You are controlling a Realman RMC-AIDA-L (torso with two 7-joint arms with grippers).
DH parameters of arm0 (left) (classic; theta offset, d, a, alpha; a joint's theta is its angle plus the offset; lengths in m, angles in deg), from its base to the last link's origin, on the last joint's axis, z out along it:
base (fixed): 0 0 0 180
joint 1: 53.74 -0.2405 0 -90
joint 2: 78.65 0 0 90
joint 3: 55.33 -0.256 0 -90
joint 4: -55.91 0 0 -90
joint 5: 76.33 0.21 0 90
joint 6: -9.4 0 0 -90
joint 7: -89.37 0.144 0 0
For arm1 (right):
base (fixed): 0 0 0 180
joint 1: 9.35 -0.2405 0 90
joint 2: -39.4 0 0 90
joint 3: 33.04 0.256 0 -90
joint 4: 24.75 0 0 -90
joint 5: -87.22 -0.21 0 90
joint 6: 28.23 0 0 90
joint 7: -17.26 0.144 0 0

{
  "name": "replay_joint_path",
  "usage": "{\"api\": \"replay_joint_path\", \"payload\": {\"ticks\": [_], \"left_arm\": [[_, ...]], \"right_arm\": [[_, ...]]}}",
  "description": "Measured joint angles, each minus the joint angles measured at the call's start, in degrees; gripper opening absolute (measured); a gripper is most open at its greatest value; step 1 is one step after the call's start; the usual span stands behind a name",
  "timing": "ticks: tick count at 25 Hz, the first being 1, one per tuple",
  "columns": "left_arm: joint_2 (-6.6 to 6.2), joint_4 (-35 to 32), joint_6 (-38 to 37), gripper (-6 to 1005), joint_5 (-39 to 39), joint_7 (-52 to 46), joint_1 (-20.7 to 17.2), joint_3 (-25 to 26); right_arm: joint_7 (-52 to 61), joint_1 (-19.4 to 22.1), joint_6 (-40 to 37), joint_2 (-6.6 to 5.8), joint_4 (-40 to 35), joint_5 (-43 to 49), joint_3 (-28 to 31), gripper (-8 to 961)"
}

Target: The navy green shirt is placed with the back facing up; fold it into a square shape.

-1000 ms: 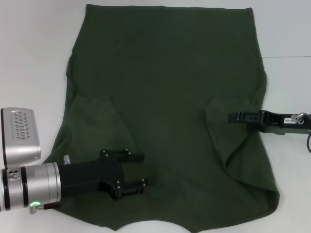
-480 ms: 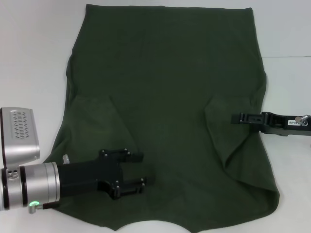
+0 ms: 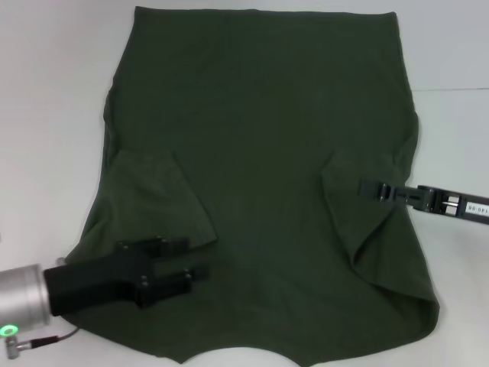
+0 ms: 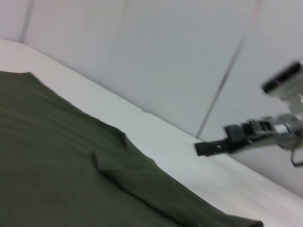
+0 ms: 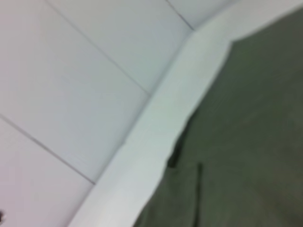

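While the navy green shirt point(image 3: 260, 176) lies spread flat across the white desk point(image 3: 46, 92), both sleeves folded inward, left gripper point(image 3: 187, 260) hovers over the shirt's near-left part, fingers parted, holding nothing; right gripper point(image 3: 367, 188) sits over the right sleeve fold, finger state can't tell

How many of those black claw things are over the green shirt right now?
2. The left gripper is over the navy green shirt at its near left part, by the folded-in sleeve. The right gripper reaches in over the shirt's right edge, by the other sleeve.
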Motion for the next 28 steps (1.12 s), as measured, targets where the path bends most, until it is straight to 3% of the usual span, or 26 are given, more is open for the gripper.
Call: {"api": "replay_joint_path", "payload": {"ticks": [4, 10, 19, 28], "left_arm": [[-0.09, -2.7, 0.1, 662, 0.1, -4.5, -2.5, 3.1], [-0.25, -7.3, 0.8, 663, 3.1, -5.6, -6.9, 8.0], [-0.18, -12.5, 0.3, 663, 6.7, -5.6, -10.4, 11.7], [-0.24, -13.9, 0.7, 662, 10.5, -5.8, -11.0, 14.1]], "right_arm": [[-6.6, 1.3, -1.8, 1.74, 0.4, -2.0, 0.0, 886], [-10.0, 0.5, -1.4, 3.02, 2.6, -1.6, -0.6, 875], [-14.7, -0.2, -2.7, 3.76, 3.0, -1.6, -2.7, 863], [-21.4, -0.6, -6.7, 3.44, 2.3, -1.6, -7.9, 852]]}}
